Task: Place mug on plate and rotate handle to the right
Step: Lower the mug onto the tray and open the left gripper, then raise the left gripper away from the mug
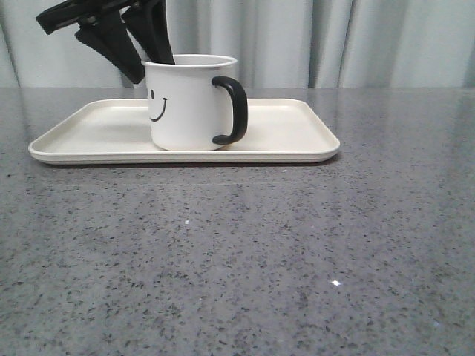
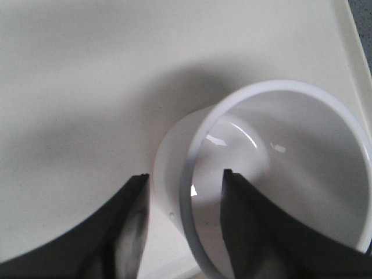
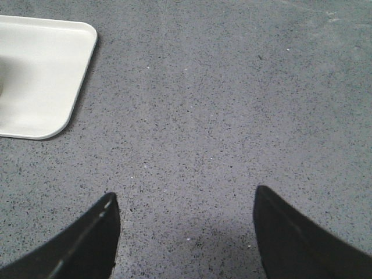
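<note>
One white smiley mug [image 1: 185, 104], black handle [image 1: 231, 110] rightward, on plate [image 1: 297, 141]; left end effector [image 2: 185, 180] straddles its rim, spread.

i see even, bright overhead light. soft shadow beside the mug [image 2: 279, 174] in left wrist view, glare spots inside it. finger [image 2: 131, 232] edges blurred. front view sharp.

low front view, wrist cameras overhead, plate [image 1: 297, 141] shared

The mug [image 1: 189, 104] is white with a black smiley face and a glossy black handle [image 1: 231, 110]. The plate [image 1: 297, 133] is plain cream, on a grey speckled table [image 1: 237, 259].
</note>
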Robot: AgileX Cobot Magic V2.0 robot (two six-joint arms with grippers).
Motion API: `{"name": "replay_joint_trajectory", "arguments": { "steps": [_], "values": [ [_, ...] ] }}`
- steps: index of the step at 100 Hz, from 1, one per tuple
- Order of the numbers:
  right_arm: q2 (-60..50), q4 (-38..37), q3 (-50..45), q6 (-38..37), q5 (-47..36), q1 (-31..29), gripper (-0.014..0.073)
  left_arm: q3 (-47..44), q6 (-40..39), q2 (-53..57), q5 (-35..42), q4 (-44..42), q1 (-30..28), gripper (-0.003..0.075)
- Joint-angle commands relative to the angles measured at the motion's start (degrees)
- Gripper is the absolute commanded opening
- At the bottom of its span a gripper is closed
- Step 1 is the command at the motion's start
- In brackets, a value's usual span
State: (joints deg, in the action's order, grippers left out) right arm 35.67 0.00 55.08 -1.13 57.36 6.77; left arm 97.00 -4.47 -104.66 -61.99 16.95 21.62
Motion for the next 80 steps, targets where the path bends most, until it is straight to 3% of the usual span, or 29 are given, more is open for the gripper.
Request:
{"name": "replay_joint_trajectory", "arguments": {
  "steps": [1, 15, 51, 80],
  "values": [
    [0.46, 0.00, 1.93, 0.12, -3.90, -0.30, 0.0498, 1.86, 0.21, 2.93, 1.93, 1.62, 0.52, 0.0365],
    [0.46, 0.00, 1.93, 0.12, -3.90, -0.30, 0.0498, 2.22, 1.15, 2.93, 2.05, 1.75, 0.52, 0.0412],
    [0.46, 0.00, 1.93, 0.12, -3.85, -0.30, 0.0498, 3.47, 2.23, 8.03, 8.08, 0.57, 0.52, 0.0410],
    [0.46, 0.00, 1.93, 0.12, -3.85, -0.30, 0.0498, -7.53, 2.28, 20.46, 13.54, -5.69, -0.21, 0.0410]
  ]
}}
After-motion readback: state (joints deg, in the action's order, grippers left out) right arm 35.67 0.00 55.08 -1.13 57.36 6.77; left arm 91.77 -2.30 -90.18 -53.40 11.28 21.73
